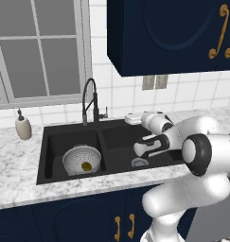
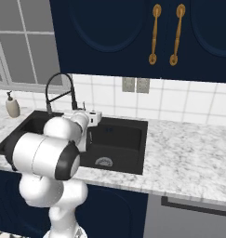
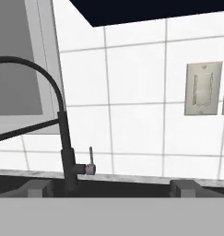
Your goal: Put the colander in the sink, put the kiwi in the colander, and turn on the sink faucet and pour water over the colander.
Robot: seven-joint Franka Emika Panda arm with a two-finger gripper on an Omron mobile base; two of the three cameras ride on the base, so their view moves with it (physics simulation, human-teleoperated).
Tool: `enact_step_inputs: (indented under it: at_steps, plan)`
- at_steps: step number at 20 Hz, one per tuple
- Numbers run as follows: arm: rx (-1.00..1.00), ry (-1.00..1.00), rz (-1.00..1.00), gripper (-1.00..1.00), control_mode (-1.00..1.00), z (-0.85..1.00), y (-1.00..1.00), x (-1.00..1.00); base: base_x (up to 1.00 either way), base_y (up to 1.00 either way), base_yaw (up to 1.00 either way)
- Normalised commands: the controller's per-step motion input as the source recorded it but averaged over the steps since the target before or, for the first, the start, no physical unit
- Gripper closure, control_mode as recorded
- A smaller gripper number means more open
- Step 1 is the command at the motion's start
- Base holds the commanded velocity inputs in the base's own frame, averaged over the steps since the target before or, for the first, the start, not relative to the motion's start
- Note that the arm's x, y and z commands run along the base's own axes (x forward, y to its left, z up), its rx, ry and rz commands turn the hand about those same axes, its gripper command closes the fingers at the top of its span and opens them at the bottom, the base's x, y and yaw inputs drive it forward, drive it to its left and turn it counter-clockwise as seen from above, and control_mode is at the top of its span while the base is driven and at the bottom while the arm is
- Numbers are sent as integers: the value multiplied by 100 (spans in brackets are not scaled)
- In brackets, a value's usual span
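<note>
Left base view: your arm [image 1: 201, 151] reaches over the right basin; one colander [image 1: 82, 159] sits in the sink's [image 1: 45, 156] left basin with one kiwi [image 1: 86, 166] inside, ready for rinsing.

Right base view: jaws hidden, opening cannot be told.

Hand view: one faucet [image 3: 62, 133], one lever [image 3: 91, 161] dead ahead, likely your next target; no water.
</note>
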Motion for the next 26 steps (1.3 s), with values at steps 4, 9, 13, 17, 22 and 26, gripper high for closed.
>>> enact_step_inputs:
  at_steps: [4,9,13,17,22,26]
  plan:
    - [0,2,0,-100,-100,-18,20,26,0,0,0]
    - [0,1,0,-100,-100,-19,33,33,0,0,0]
    - [0,0,0,-100,-100,-25,40,37,0,0,0]
    - [0,0,0,-100,-100,-27,29,36,0,0,0]
    - [0,0,0,-100,-100,-22,22,38,0,0,0]
    - [0,0,0,-100,-100,-21,7,35,0,0,0]
